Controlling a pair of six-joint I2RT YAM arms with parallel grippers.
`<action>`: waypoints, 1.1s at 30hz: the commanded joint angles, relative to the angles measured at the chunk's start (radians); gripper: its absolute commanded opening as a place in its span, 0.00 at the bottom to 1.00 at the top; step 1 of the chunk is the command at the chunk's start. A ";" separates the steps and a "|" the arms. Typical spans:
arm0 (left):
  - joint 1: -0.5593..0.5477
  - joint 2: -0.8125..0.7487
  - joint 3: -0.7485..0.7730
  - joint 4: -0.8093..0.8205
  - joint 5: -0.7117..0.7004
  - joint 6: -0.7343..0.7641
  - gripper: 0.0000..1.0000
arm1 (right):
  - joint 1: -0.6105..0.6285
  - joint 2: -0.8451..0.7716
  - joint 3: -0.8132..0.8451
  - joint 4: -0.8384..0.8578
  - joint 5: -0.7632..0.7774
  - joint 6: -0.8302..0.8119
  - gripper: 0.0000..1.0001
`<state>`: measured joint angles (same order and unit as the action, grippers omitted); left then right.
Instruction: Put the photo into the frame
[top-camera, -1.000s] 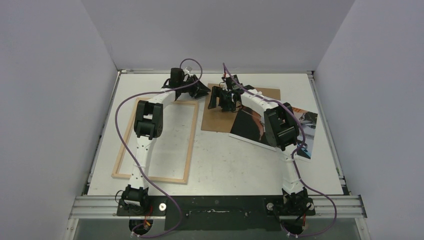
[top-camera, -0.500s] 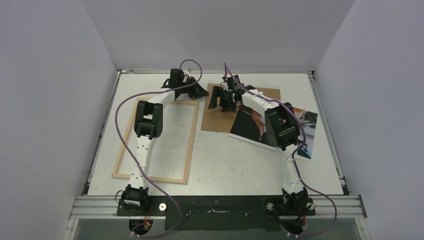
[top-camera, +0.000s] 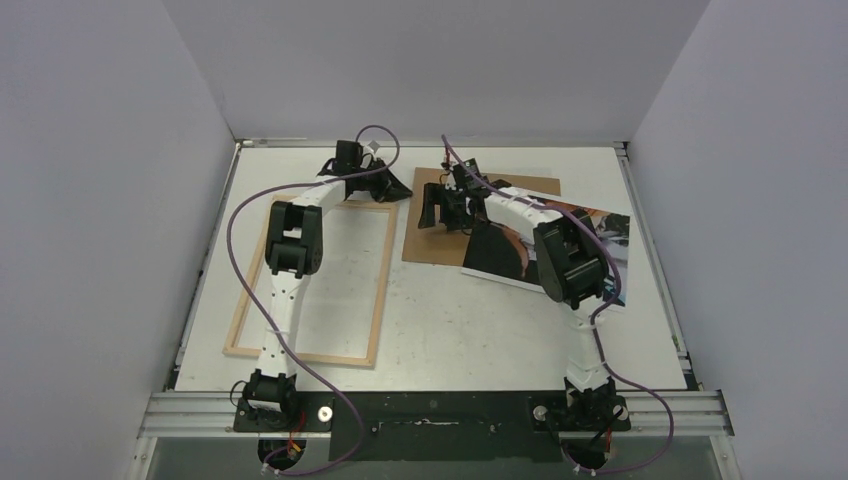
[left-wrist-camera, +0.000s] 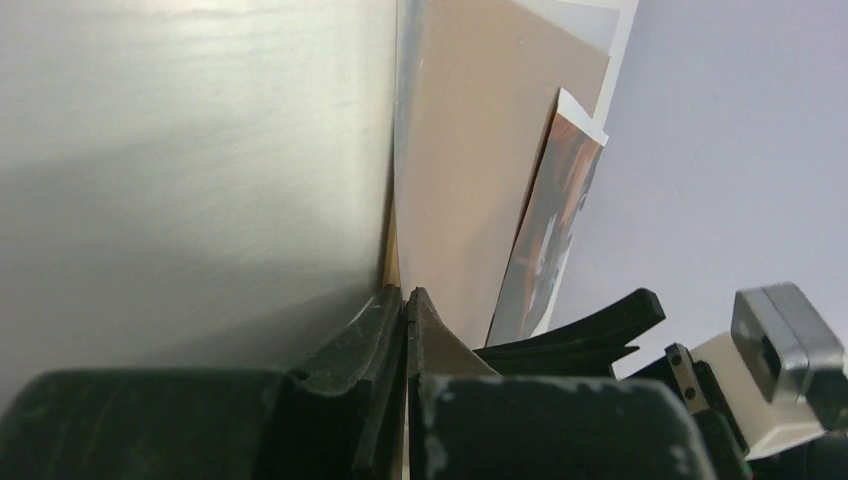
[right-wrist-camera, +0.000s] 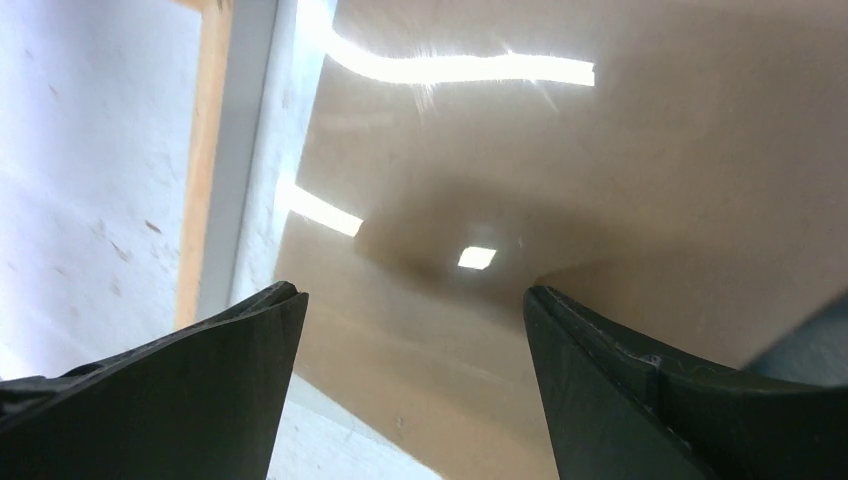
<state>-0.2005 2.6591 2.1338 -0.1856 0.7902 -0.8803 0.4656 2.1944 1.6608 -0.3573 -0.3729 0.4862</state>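
The frame (top-camera: 382, 290) lies flat at the left, pale wood up; its rail shows in the right wrist view (right-wrist-camera: 205, 150). The photo (top-camera: 500, 255) lies at the right, partly under the right arm and overlapping the brown backing board (top-camera: 430, 240); it also shows in the left wrist view (left-wrist-camera: 555, 230). A glossy clear sheet (right-wrist-camera: 250, 150) seems to lie over the board. My left gripper (top-camera: 398, 186) is by the frame's far right corner, and its jaws (left-wrist-camera: 405, 295) are shut on the sheet's thin edge. My right gripper (top-camera: 432, 210) hangs open and empty (right-wrist-camera: 412, 291) just above the board.
The two grippers are close together at the far middle of the table. Grey walls stand on three sides. A black metal rail (top-camera: 440, 415) with the arm bases runs along the near edge.
The right arm's elbow has swung slightly right and its gripper edged toward the near edge. The left wrist has shifted a little left. The frame has not moved.
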 joint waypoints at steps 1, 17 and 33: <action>0.037 -0.093 0.070 -0.159 -0.015 0.029 0.00 | 0.066 -0.127 -0.049 -0.027 0.094 -0.149 0.82; 0.046 -0.141 0.249 -0.528 -0.111 0.076 0.00 | 0.364 -0.400 -0.245 0.092 0.489 -0.568 0.86; 0.056 -0.150 0.263 -0.534 -0.057 -0.015 0.00 | 0.504 -0.290 -0.308 0.201 0.835 -0.759 0.81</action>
<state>-0.1558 2.5847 2.3463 -0.7155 0.6941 -0.8639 0.9508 1.8717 1.3392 -0.2108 0.3519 -0.2028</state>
